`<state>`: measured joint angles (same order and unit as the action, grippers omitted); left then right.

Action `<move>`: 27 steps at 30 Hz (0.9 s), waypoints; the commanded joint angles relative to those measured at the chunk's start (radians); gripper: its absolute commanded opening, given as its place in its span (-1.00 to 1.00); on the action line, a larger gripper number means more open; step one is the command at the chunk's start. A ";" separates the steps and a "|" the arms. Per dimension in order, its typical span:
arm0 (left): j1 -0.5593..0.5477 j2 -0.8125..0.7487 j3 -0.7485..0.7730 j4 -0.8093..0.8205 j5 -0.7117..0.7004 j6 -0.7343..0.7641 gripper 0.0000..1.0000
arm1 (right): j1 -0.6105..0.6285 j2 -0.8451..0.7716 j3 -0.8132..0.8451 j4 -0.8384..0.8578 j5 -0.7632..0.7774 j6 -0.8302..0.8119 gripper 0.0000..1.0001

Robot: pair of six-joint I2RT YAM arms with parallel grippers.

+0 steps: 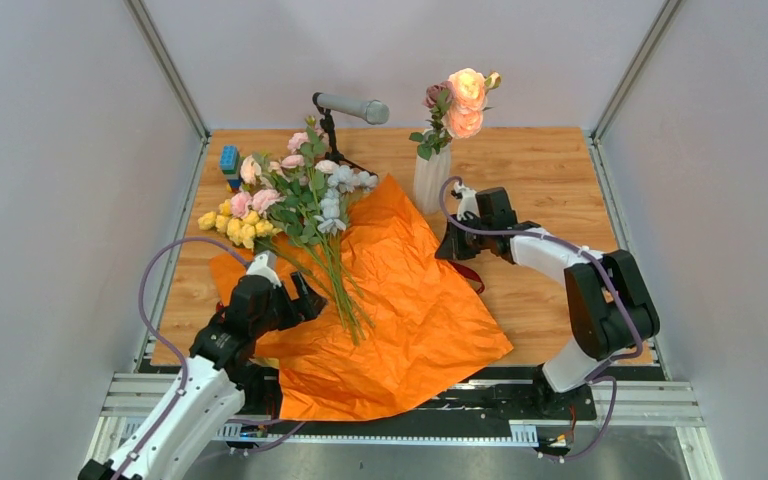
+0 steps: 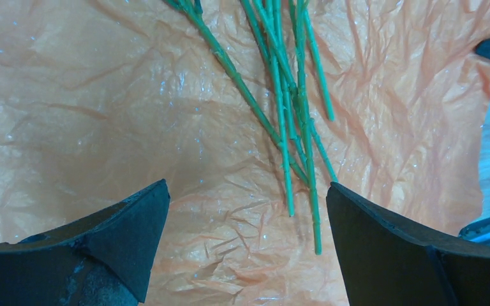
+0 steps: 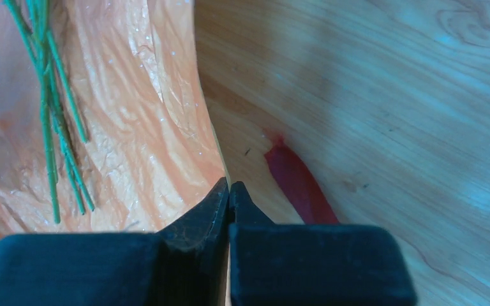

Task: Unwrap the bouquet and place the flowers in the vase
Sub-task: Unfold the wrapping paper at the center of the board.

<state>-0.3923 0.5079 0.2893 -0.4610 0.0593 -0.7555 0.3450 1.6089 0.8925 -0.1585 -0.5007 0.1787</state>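
paper point(image 1: 410, 300): crinkled orange sheet, spread open on the bench point(image 1: 540, 170).
flowers point(image 1: 300, 200): loose bunch lying on the sheet's left half, heads at far left, stem ends toward the near side.
vase point(image 1: 430, 180): upright at the sheet's far corner, peach roses point(image 1: 465, 100) in it.
ribbon point(image 3: 296, 185): dark red, on bare wood beside the sheet's right edge.
left end effector point(image 2: 247, 191): wide open, empty, over the stem ends.
right end effector point(image 3: 229, 188): pinched closed on the sheet's right edge.

Readable markings: none.
No text, label, brand, number or sign is legible in any view. The vase point(image 1: 430, 183) is plain, and so are the orange paper point(image 1: 400, 300) in front of it, the microphone point(image 1: 352, 106) to its left and the blue block point(image 1: 229, 160) further left.
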 commanded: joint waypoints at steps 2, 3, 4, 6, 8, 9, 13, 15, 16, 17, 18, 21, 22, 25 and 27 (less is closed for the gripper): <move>0.001 -0.058 0.026 -0.045 -0.029 -0.017 1.00 | -0.044 0.021 0.034 -0.013 0.153 0.058 -1.00; 0.002 -0.052 0.037 -0.049 -0.024 -0.011 1.00 | -0.050 0.028 0.033 -0.021 0.164 0.066 -1.00; 0.003 -0.042 0.050 -0.049 -0.017 -0.004 1.00 | -0.050 0.034 0.031 -0.028 0.176 0.072 -1.00; 0.009 -0.017 0.083 -0.041 0.006 0.015 1.00 | -0.052 0.043 0.031 -0.044 0.200 0.081 -1.00; 0.023 0.017 0.134 -0.033 0.029 0.052 1.00 | -0.052 0.045 0.030 -0.049 0.207 0.083 -1.00; 0.031 0.039 0.166 -0.035 0.037 0.083 1.00 | -0.051 0.040 0.031 -0.049 0.206 0.081 -1.00; 0.080 0.193 0.360 -0.080 0.060 0.250 1.00 | -0.051 -0.008 0.040 -0.067 0.209 0.064 -0.40; 0.102 0.270 0.482 -0.101 0.055 0.337 1.00 | -0.052 -0.054 0.040 -0.081 0.229 0.058 -0.07; 0.113 0.306 0.533 -0.108 0.050 0.371 1.00 | -0.051 -0.081 0.032 -0.088 0.247 0.058 0.08; 0.126 0.337 0.577 -0.108 0.047 0.396 1.00 | -0.050 -0.112 0.025 -0.096 0.269 0.058 0.16; 0.141 0.366 0.613 -0.098 0.051 0.414 1.00 | -0.049 -0.144 0.014 -0.103 0.290 0.062 0.23; 0.185 0.428 0.683 -0.043 0.096 0.429 1.00 | -0.043 -0.261 -0.026 -0.125 0.339 0.073 0.34; 0.197 0.447 0.701 -0.028 0.113 0.429 1.00 | -0.037 -0.301 -0.039 -0.134 0.350 0.079 0.36; 0.219 0.508 0.770 -0.025 0.134 0.444 1.00 | 0.004 -0.421 -0.083 -0.146 0.351 0.111 0.37; 0.221 0.526 0.797 -0.014 0.126 0.456 1.00 | 0.050 -0.479 -0.121 -0.129 0.343 0.145 0.36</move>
<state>-0.1848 1.0004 1.0138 -0.5156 0.1555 -0.3634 0.3252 1.2278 0.8307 -0.2829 -0.1787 0.2615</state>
